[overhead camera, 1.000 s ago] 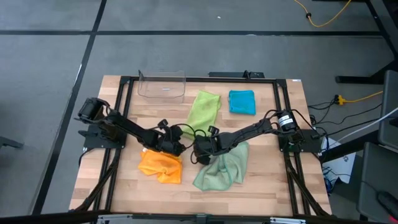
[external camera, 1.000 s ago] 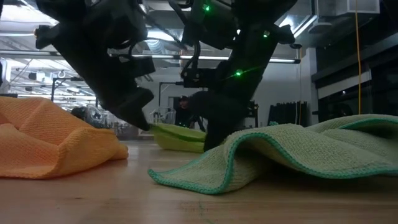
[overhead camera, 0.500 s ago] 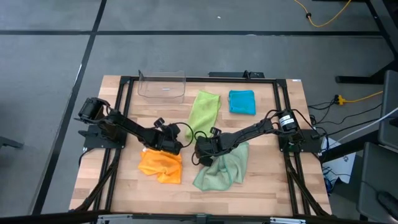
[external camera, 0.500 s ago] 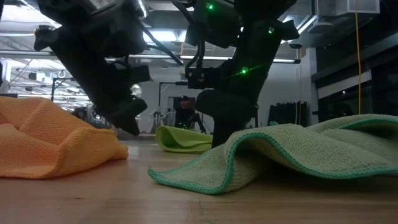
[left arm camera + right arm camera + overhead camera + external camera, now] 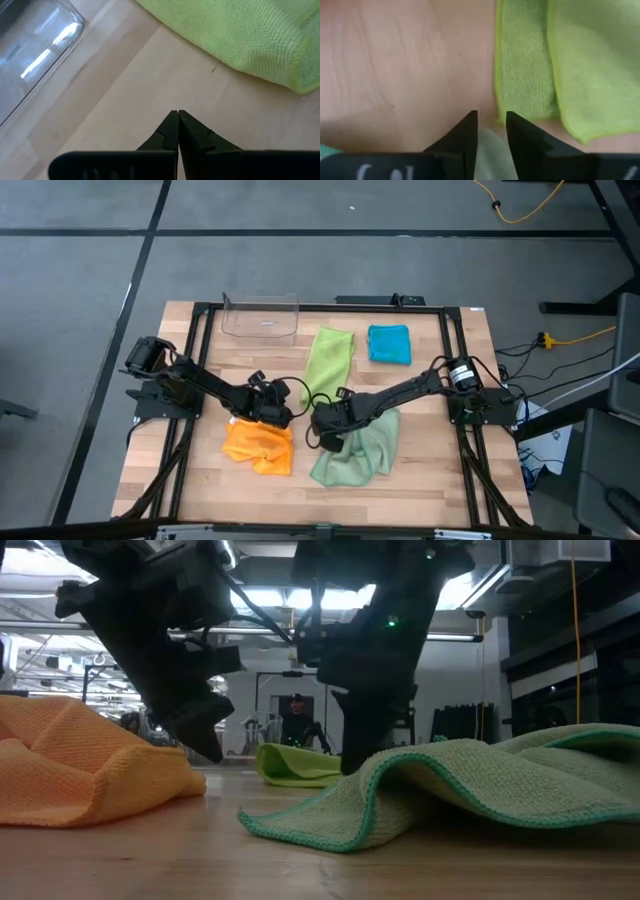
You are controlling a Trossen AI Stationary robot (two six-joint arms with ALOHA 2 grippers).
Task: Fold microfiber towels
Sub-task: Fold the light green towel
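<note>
The right hand [image 5: 326,432] hung with fingers slightly parted over the pale sage towel [image 5: 358,448], crumpled mid-surface. The left hand [image 5: 272,411], clenched empty, hovered above bare wood just behind the orange towel [image 5: 258,445]. Grasping a sage corner looked next.

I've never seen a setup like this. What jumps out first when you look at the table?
Two dark arms meet mid-table: the left gripper shut above bare wood just behind the crumpled orange towel, the right gripper, jaws parted, at the pale sage towel. Behind them lie the lime green towel and the folded teal towel.
</note>
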